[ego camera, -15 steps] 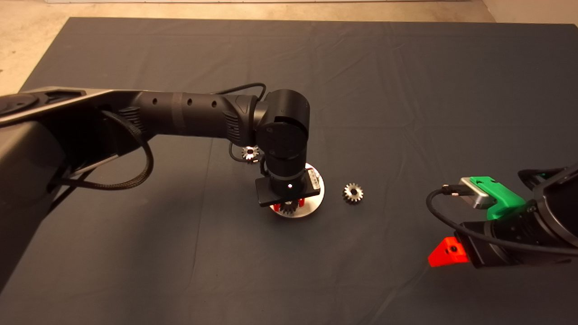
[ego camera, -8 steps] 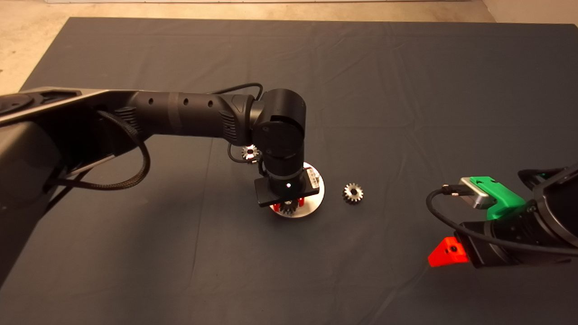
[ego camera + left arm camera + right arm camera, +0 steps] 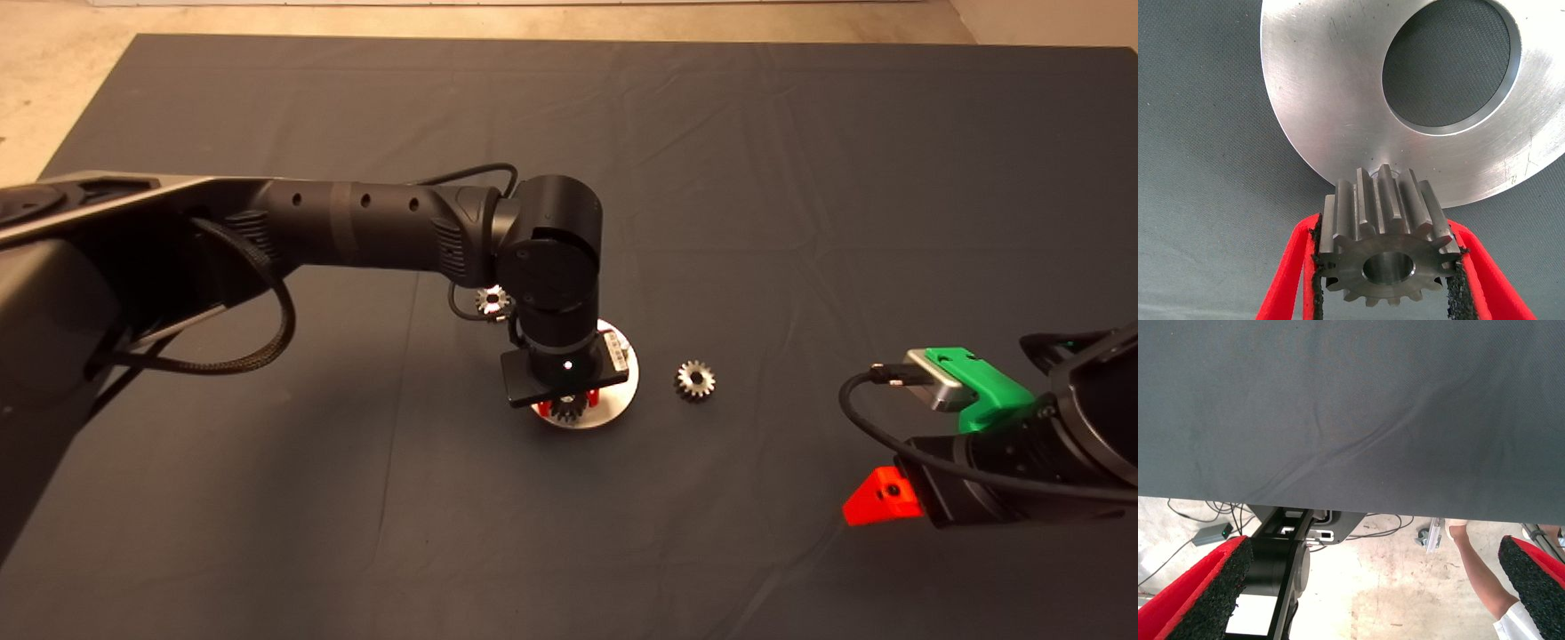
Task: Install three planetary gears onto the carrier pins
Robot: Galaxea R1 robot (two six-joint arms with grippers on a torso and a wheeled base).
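- The left gripper (image 3: 1388, 267) holds a gear (image 3: 1386, 243) between its two red fingers (image 3: 1288, 267), the black pads pressing against the teeth on either side.
- That gear is shiny grey steel with straight, blocky teeth and a smooth round hole through its middle; it hangs over the near rim of the disc (image 3: 1331, 100).
- The disc is flat, pale brushed metal with fine scratches and one large round hole through which the dark mat (image 3: 800, 160) shows. From the left wrist camera I cannot tell whether the gear touches the disc, and no pins can be made out.
- In the head view the left arm comes in from the left edge and points straight down at the centre of the frame, covering most of the disc (image 3: 613, 404).
- A second gear (image 3: 695, 380) lies flat on the mat just right of the disc.
- A third gear (image 3: 492, 300) shows above and left of the disc, partly behind the arm.
- The right gripper (image 3: 1358, 600) waits at the lower right edge, its fingers spread wide and empty.
- Its wrist camera shows floor, cables and a person's leg (image 3: 1478, 570) beyond the mat.
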